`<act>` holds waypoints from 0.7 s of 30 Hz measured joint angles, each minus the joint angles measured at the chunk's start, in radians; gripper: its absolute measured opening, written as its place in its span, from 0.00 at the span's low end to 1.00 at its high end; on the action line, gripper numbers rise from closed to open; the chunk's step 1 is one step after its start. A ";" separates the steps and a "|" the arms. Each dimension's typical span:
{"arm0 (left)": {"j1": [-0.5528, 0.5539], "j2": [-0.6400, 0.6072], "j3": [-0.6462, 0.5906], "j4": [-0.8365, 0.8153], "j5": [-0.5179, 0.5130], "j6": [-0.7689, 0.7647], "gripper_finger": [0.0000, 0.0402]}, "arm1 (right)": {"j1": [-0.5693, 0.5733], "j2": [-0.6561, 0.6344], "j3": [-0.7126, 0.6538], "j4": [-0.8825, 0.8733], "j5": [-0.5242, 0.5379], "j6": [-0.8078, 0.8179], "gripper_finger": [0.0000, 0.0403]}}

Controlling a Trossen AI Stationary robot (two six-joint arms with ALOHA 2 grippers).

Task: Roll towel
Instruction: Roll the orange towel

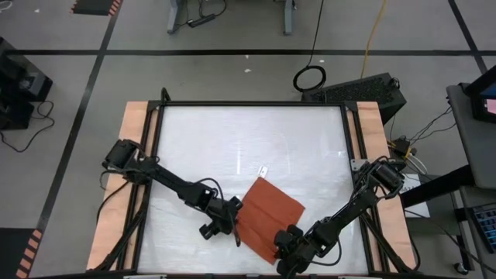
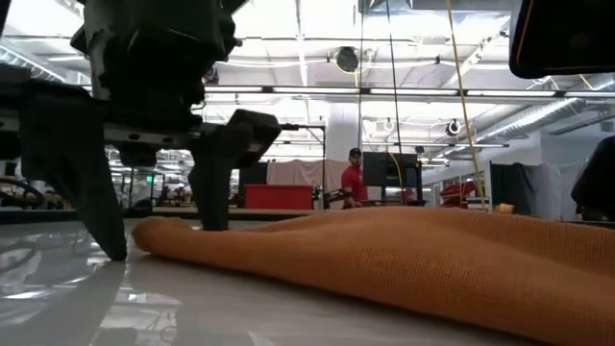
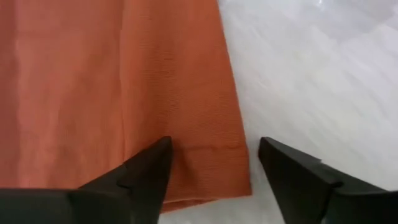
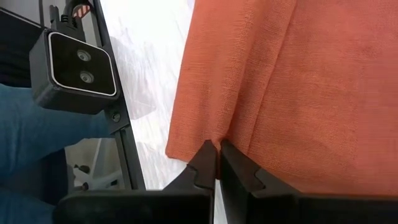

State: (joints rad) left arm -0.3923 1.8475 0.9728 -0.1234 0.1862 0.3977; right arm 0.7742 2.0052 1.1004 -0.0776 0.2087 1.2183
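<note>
The rust-orange towel (image 1: 267, 217) lies flat on the white table (image 1: 232, 139) near its front edge, turned cornerwise. My left gripper (image 1: 223, 223) is open at the towel's left corner. In the left wrist view (image 3: 211, 165) one finger stands over the cloth and the other over bare table beside the edge. My right gripper (image 1: 287, 244) is shut on the towel's near edge and also shows in the right wrist view (image 4: 217, 155). In the low view the towel (image 2: 404, 250) lies low, rising toward the right. My left gripper points down with its fingers spread across the towel's corner edge (image 3: 239, 168). In the low view one fingertip (image 2: 216, 223) meets the top of the cloth and the other (image 2: 113, 252) reaches the table. Whether they press, I cannot tell. My right gripper pinches a small pucker of the towel's near edge (image 4: 214, 140) between its two fingertips, coming from the table's right side, slanting down. The cloth gathers into a crease toward the fingers. The rest of the towel lies on the table.
A small white tag (image 1: 262, 169) lies on the table beyond the towel. The low camera's housing (image 4: 74, 62) sits on the table's frame beside the towel's near corner, with a person's blue-clad leg (image 4: 31, 143) behind it. Bare table lies toward the far edge.
</note>
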 joint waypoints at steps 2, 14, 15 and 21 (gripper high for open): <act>0.004 0.011 0.002 -0.001 -0.015 -0.047 0.66 | 0.000 0.000 0.000 0.000 -0.001 0.001 0.01; 0.051 0.016 0.002 0.012 -0.020 -0.076 0.05 | 0.001 -0.039 -0.004 -0.012 -0.004 -0.069 0.01; 0.051 0.016 0.002 0.017 -0.017 -0.077 0.05 | 0.004 -0.050 -0.005 -0.022 -0.004 -0.096 0.02; 0.060 0.016 0.002 0.001 0.041 -0.128 0.05 | 0.032 -0.136 -0.005 -0.157 -0.027 -0.149 0.22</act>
State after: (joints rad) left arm -0.3328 1.8637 0.9749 -0.1220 0.2271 0.2693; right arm 0.8067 1.8687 1.0950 -0.2351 0.1812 1.0693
